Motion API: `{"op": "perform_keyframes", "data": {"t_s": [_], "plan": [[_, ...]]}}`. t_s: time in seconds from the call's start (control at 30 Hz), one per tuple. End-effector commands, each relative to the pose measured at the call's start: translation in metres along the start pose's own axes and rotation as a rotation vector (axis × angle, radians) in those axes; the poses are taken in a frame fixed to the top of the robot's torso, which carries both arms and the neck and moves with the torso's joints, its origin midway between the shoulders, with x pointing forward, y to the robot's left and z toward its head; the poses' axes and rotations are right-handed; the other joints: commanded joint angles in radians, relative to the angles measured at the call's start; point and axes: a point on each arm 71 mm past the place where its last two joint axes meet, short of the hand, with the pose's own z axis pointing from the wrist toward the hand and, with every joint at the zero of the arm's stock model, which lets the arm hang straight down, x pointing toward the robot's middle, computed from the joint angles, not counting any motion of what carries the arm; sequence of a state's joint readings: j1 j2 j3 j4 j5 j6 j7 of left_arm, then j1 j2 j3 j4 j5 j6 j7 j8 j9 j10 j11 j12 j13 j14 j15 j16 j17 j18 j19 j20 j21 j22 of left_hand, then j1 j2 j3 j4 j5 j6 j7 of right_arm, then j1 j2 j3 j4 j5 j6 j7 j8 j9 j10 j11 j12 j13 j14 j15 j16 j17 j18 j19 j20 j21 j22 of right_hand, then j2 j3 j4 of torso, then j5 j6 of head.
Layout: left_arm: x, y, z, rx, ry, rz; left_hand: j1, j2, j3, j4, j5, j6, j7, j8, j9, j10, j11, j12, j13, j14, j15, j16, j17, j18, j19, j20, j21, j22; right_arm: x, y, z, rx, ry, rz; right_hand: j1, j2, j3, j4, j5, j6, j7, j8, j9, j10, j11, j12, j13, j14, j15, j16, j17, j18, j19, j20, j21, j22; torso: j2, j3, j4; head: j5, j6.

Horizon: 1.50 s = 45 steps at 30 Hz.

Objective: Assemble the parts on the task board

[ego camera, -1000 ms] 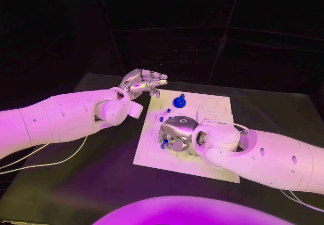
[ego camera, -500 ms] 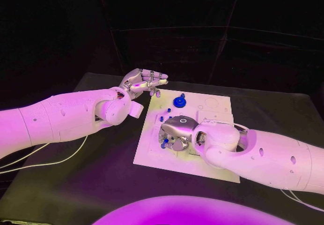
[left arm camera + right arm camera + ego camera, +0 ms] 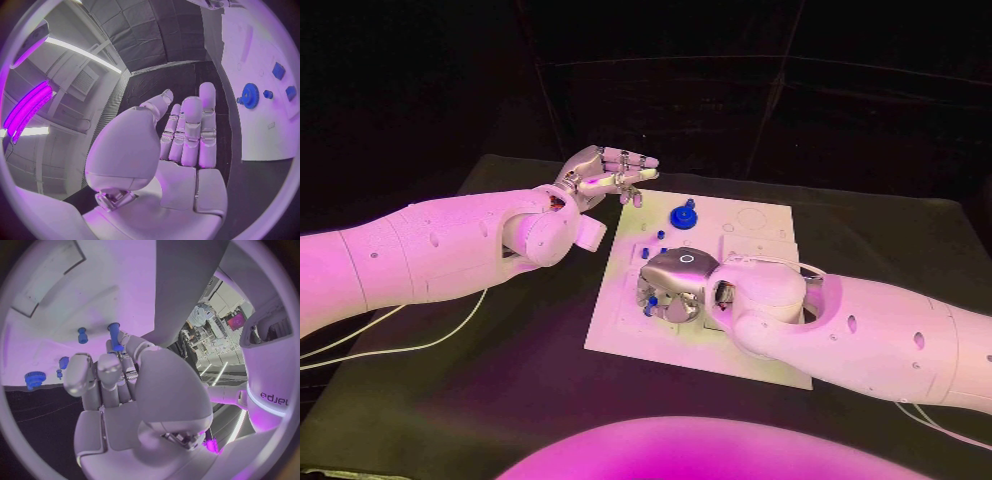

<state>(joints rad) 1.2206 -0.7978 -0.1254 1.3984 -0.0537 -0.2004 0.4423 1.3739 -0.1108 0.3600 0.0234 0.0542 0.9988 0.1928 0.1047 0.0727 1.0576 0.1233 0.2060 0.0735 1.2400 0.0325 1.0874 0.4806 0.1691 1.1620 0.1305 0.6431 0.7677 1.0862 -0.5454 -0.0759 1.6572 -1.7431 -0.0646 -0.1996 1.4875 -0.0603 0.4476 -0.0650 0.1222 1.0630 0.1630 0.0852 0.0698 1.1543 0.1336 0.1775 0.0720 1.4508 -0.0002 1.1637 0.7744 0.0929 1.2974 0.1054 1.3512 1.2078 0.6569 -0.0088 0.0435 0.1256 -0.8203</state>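
The white task board point(image 3: 747, 235) lies mid-table. My right hand point(image 3: 675, 285) hovers low over the board's middle, fingers pointing down. It pinches a blue peg point(image 3: 114, 336), which also shows as a blue peg point(image 3: 651, 308) under the fingers. A blue gear point(image 3: 682, 216) stands near the board's far edge, with small blue parts point(image 3: 659, 237) just in front of it. My left hand point(image 3: 606, 176) is raised beside the board's far left corner. Its fingers point(image 3: 187, 130) are extended and hold nothing. The left wrist view shows the gear point(image 3: 250, 95) and small blue parts point(image 3: 279, 71) on the board point(image 3: 262, 45).
In the right wrist view, another blue peg point(image 3: 82, 334), a small blue piece point(image 3: 64, 362) and the gear point(image 3: 35, 379) stand on the board point(image 3: 50, 300). The black table point(image 3: 473, 380) surrounds the board. A white cable point(image 3: 387, 350) trails under my left arm.
My right hand and forearm have eased slightly to the left over the board, still holding the peg. My left hand has not moved.
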Motion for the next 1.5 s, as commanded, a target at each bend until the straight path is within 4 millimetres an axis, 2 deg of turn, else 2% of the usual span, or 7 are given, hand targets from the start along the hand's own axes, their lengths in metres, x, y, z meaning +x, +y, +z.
{"op": "perform_keyframes", "data": {"t_s": [0.03, 0.27, 0.47, 0.77, 0.93, 1.23, 1.5], "plan": [[0.001, -0.002, 0.0, 0.011, 0.009, -0.006, 0.003, 0.004, -0.007, -0.001, 0.003, 0.0, 0.002, 0.003, 0.0, -0.005, -0.001, 0.003, -0.001, -0.004, 0.001, -0.006, -0.001, 0.014, -0.004, 0.003, -0.007, -0.002, 0.001, 0.001, 0.002, 0.007, 0.022, -0.038, -0.01, -0.001, 0.007, 0.001, 0.005, 0.008, 0.001, -0.005, -0.002, 0.059, -0.051, 0.006, 0.001, 0.004, -0.002, 0.004, -0.002, -0.005, 0.002, 0.0, 0.007, 0.001, 0.0, 0.0002, -0.0002, -0.001, 0.0], [0.001, -0.002, 0.0, 0.01, 0.011, -0.007, 0.002, 0.006, -0.009, 0.0, 0.003, -0.001, 0.002, 0.005, 0.0, -0.007, -0.001, 0.007, -0.001, -0.005, 0.001, -0.007, -0.004, 0.014, -0.003, 0.003, -0.009, -0.003, 0.002, 0.003, 0.004, 0.018, 0.025, -0.063, -0.023, -0.007, 0.006, 0.001, 0.003, 0.004, 0.002, -0.008, -0.002, 0.055, -0.05, 0.001, 0.0, 0.002, -0.001, 0.004, -0.004, -0.004, -0.002, 0.001, 0.004, -0.003, 0.0, 0.0, -0.0004, -0.001, 0.0], [0.002, -0.002, 0.0, 0.01, 0.011, -0.007, 0.002, 0.006, -0.009, 0.0, 0.003, -0.001, 0.002, 0.005, 0.0, -0.007, -0.001, 0.007, -0.001, -0.005, 0.001, -0.007, -0.004, 0.014, -0.003, 0.003, -0.009, -0.003, 0.002, 0.005, 0.005, 0.005, 0.011, -0.059, -0.074, -0.033, -0.005, 0.014, 0.036, -0.025, 0.013, -0.02, -0.004, -0.01, -0.033, -0.041, -0.01, -0.008, 0.012, -0.012, -0.035, 0.003, -0.032, 0.011, -0.018, -0.038, 0.0, 0.0001, -0.0003, -0.002, 0.001], [0.002, -0.001, 0.0, 0.004, 0.014, -0.009, 0.002, 0.006, -0.009, 0.0, 0.003, -0.001, 0.002, 0.006, 0.0, -0.007, -0.001, 0.008, -0.001, -0.005, 0.001, -0.007, -0.005, 0.014, -0.003, 0.003, -0.009, -0.004, 0.001, 0.004, 0.003, 0.003, -0.026, -0.04, -0.109, -0.052, -0.024, 0.026, 0.04, -0.033, 0.022, -0.019, -0.003, -0.068, -0.018, -0.066, -0.009, -0.017, 0.024, -0.027, -0.062, 0.01, -0.055, 0.023, -0.04, -0.068, 0.0, 0.0001, -0.0004, -0.002, 0.0], [0.002, -0.001, 0.0, 0.002, 0.015, -0.009, 0.002, 0.006, -0.009, 0.0, 0.003, -0.001, 0.002, 0.006, 0.0, -0.007, -0.001, 0.008, -0.001, -0.005, 0.001, -0.007, -0.005, 0.014, -0.003, 0.003, -0.009, -0.004, -0.001, 0.004, 0.002, 0.001, -0.062, -0.024, -0.127, -0.067, -0.046, 0.031, 0.044, -0.067, 0.024, -0.023, -0.005, -0.11, -0.012, -0.077, -0.009, -0.025, 0.03, -0.042, -0.088, 0.019, -0.085, 0.029, -0.07, -0.11, 0.0, 0.0, 0.0002, -0.003, 0.001], [0.001, -0.001, 0.0, 0.0, 0.015, -0.009, 0.002, 0.006, -0.009, 0.0, 0.003, -0.001, 0.002, 0.006, 0.0, -0.007, -0.001, 0.008, -0.001, -0.005, 0.001, -0.007, -0.005, 0.014, -0.003, 0.003, -0.009, -0.004, -0.005, -0.001, -0.009, -0.005, -0.164, 0.034, -0.136, -0.078, -0.186, 0.038, 0.073, -0.187, 0.025, -0.019, -0.003, -0.27, 0.001, -0.058, -0.001, -0.092, 0.043, -0.14, -0.234, 0.056, -0.211, 0.042, -0.209, -0.288, 0.0, 0.0009, -0.0006, -0.005, 0.002], [-0.001, -0.001, -0.001, -0.001, 0.011, -0.008, 0.003, 0.007, -0.009, 0.0, 0.003, -0.002, 0.002, 0.006, 0.0, -0.008, -0.001, 0.008, -0.001, -0.006, 0.001, -0.008, -0.007, 0.014, -0.002, 0.003, -0.01, -0.004, -0.012, -0.016, -0.043, 0.012, -0.197, 0.163, -0.135, -0.062, -0.346, 0.067, 0.106, -0.227, 0.015, -0.013, 0.0, -0.323, 0.0, 0.037, 0.008, -0.101, 0.044, -0.143, -0.249, 0.058, -0.215, 0.045, -0.239, -0.317, -0.002, -0.0008, -0.0013, -0.014, 0.01]]}}
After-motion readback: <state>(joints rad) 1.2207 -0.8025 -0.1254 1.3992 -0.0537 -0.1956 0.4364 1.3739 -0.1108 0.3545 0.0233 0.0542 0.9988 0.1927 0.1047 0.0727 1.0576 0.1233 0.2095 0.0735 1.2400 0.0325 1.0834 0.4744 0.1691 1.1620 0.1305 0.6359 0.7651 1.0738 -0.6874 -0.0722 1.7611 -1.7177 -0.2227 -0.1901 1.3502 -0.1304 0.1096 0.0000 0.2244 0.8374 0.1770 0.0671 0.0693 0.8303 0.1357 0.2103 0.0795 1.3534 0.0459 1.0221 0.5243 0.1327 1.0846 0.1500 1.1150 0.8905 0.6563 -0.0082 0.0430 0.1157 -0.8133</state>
